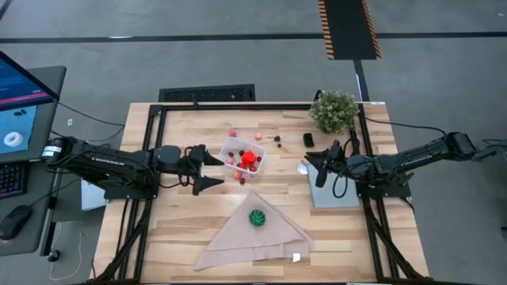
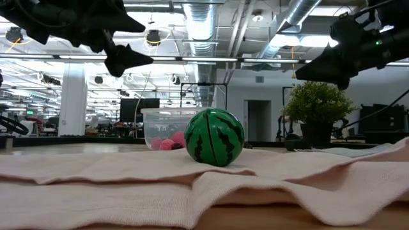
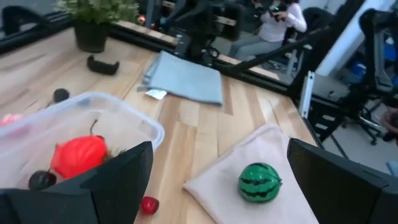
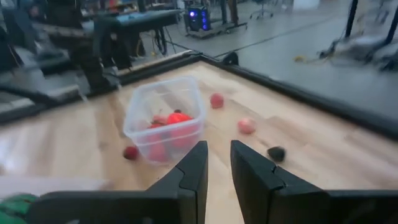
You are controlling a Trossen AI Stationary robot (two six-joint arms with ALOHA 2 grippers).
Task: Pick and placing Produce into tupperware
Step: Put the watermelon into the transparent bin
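While the beige folded cloth sprawls across the near table, the clear plastic rectangular tub sits mid-table holding the red pepper-like piece. Left gripper hovers beside the tub, jaws wide, empty. Right gripper waits over the grey panel, jaws narrow, empty. Green striped ball rests on the cloth: likely light, hard, prone to rolling, so pinch across its middle.

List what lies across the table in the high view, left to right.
left gripper → tupperware → green striped ball → right gripper → potted plant
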